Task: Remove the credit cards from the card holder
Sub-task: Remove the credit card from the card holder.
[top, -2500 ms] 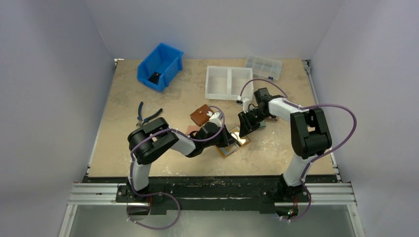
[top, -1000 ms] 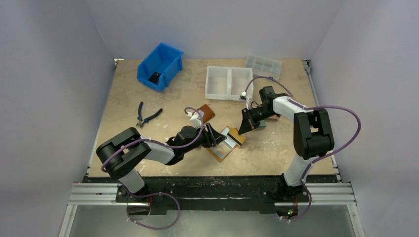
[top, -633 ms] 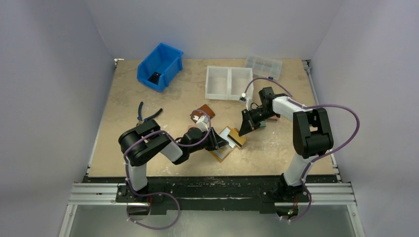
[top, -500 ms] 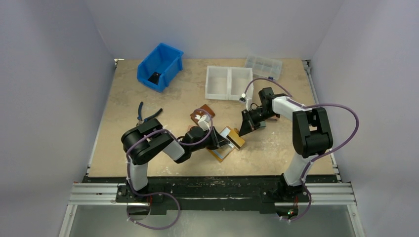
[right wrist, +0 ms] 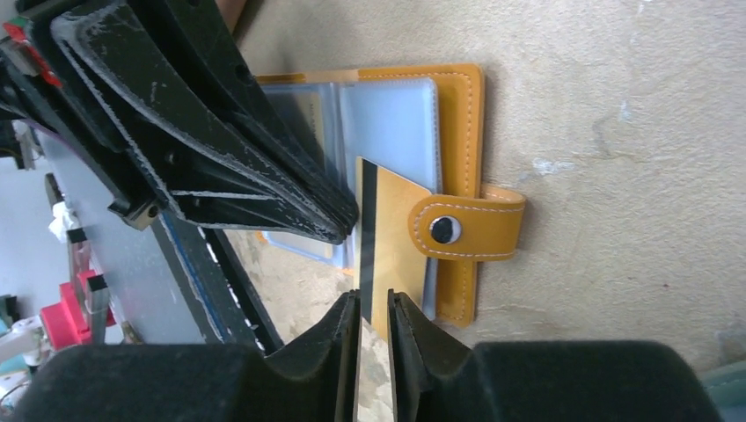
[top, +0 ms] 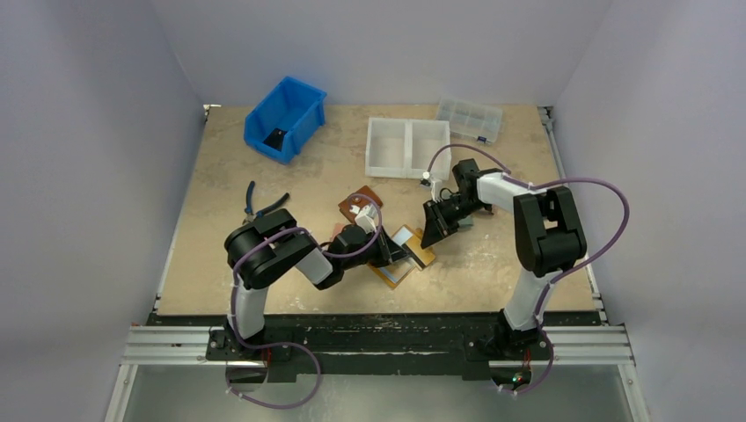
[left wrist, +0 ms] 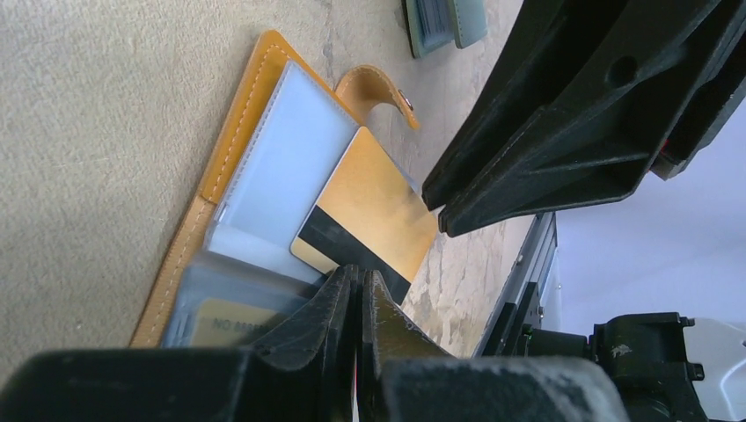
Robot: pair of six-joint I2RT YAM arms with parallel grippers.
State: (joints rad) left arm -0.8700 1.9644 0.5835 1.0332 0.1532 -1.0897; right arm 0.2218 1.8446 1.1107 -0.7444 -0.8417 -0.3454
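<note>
The mustard-orange card holder (top: 392,272) lies open on the table, its clear sleeves up and its snap tab (right wrist: 475,230) to one side. An orange-yellow credit card (left wrist: 376,207) with a black stripe sticks partway out of a sleeve. It also shows in the right wrist view (right wrist: 398,242). Another yellow card (left wrist: 220,323) sits inside a nearer sleeve. My left gripper (top: 393,252) is shut, its tips (left wrist: 356,274) down on the sleeves. My right gripper (top: 428,236) hovers just above the card's free end, its jaws a narrow gap apart and holding nothing (right wrist: 374,303).
A dark brown wallet (top: 359,205) lies behind the left gripper. Pliers (top: 264,207) lie to the left. A blue bin (top: 284,119), a white two-part tray (top: 407,147) and a clear organiser box (top: 469,119) stand at the back. A small grey-blue item (left wrist: 444,19) lies by the right gripper.
My left arm's elbow has swung in from the far left while its gripper stayed on the holder. My right gripper has shifted slightly left and nearer, toward the card's free end.
</note>
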